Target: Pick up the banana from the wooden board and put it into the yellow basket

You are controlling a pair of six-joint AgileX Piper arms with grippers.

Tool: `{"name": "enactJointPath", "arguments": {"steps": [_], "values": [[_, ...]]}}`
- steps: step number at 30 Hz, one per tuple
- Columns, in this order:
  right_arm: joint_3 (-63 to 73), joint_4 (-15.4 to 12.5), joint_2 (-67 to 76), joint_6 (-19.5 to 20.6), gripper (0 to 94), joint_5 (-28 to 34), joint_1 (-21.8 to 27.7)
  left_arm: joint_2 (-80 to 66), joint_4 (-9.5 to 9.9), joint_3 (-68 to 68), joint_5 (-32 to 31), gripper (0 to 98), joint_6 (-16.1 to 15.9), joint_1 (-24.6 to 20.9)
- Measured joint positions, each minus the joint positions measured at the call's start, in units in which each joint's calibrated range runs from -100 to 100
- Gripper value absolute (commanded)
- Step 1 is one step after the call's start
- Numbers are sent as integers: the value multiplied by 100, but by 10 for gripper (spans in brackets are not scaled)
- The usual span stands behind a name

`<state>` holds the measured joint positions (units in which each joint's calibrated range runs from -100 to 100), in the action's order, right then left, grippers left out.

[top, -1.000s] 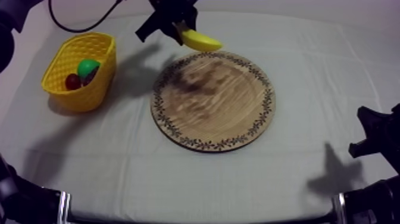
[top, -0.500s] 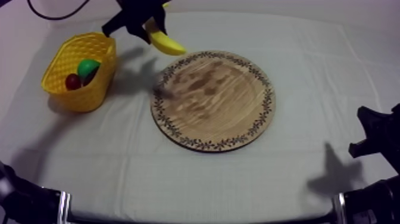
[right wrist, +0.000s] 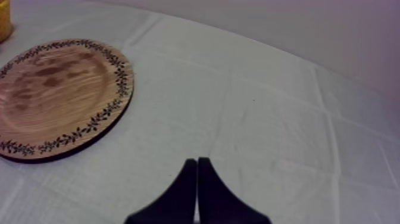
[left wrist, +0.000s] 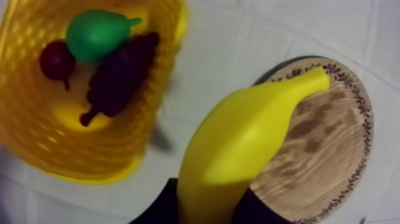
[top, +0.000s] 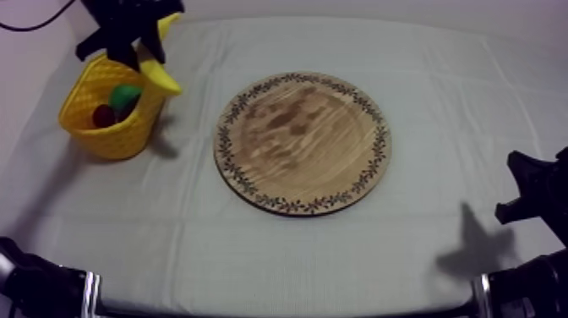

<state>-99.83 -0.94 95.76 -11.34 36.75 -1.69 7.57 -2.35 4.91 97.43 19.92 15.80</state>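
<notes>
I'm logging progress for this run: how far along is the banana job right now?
Done: the banana is off the wooden board, which lies bare. In hand: the left gripper is shut on it, up by the rim of the yellow basket; a pear, grapes and a small red fruit lie inside. Left: bring it over the basket and let go. The right gripper rests shut.

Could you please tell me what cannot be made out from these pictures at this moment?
Left wrist view: the banana covers the spot where the left gripper grips it, and also part of the board rim.
Top view: the pear and the basket wall hide most of the grapes.
Top view: whether the banana hangs over the basket opening or just beside it cannot be judged from this slant.
</notes>
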Motion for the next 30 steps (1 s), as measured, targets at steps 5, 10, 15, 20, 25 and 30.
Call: {"name": "enactJointPath", "arguments": {"steps": [5,10,15,20,25,30], "values": [[0,0,0,-3,3,6,0,-335,140,369,15,147,-290,-260],[0,0,0,2,3,6,0,-519,283,548,70,144,-590,-580],[0,0,0,2,3,6,0,-560,428,540,158,140,-863,-888],[0,0,0,2,3,6,0,-538,552,444,203,138,-1068,-1141],[0,0,0,2,3,6,0,-436,615,364,219,132,-1188,-1238],[0,0,0,2,3,6,0,-249,658,329,195,129,-1217,-1261]]}}
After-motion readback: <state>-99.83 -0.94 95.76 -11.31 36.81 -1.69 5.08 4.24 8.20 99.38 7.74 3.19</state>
